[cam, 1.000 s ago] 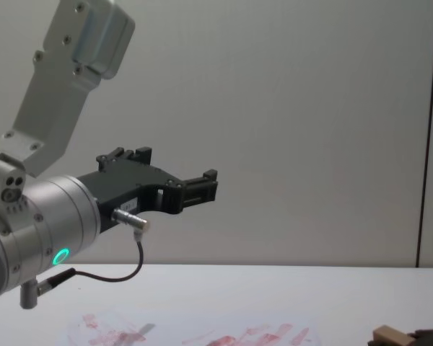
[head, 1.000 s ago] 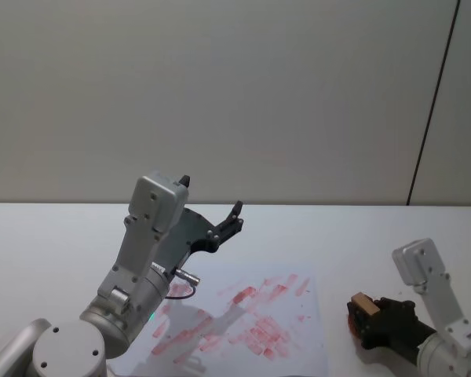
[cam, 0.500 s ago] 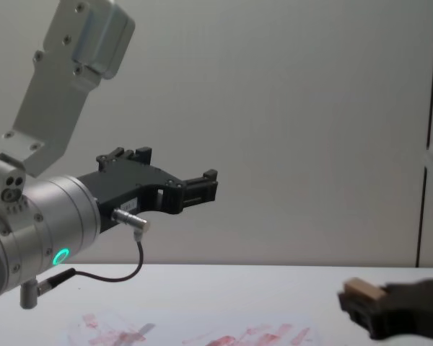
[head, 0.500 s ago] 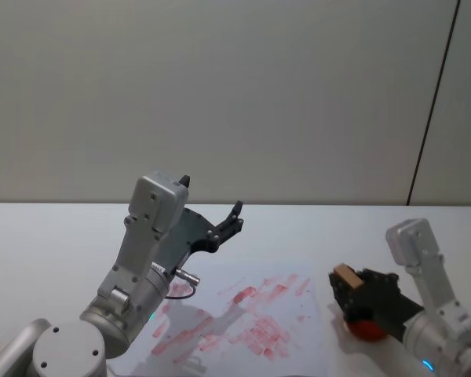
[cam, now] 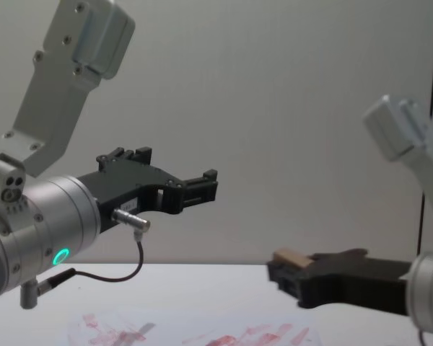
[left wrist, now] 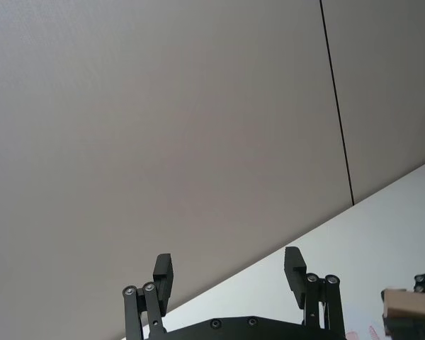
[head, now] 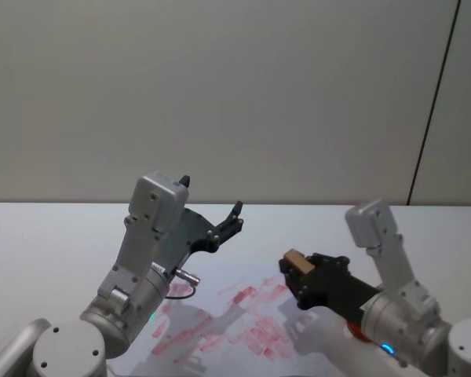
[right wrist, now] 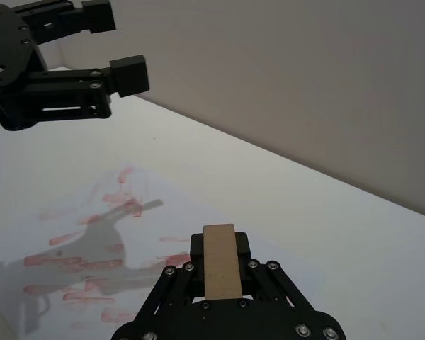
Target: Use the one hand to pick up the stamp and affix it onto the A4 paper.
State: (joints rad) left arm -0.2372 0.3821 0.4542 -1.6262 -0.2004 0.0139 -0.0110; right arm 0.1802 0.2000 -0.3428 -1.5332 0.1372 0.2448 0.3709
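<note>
We have swung the black right gripper [head: 300, 272], pinching the small tan wooden block stamp [head: 295, 259], over the red-smeared white A4 paper [head: 220, 330]; pressing down comes next; left gripper [left wrist: 228, 265] parked aloft, jaws spread

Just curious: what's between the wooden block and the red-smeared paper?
Only air, in the chest view: the stamp, in the right gripper, hangs above the A4 paper.

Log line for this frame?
right gripper: shut on stamp, raised over A4 paper | left gripper: open, raised, idle | stamp not yet pressed
</note>
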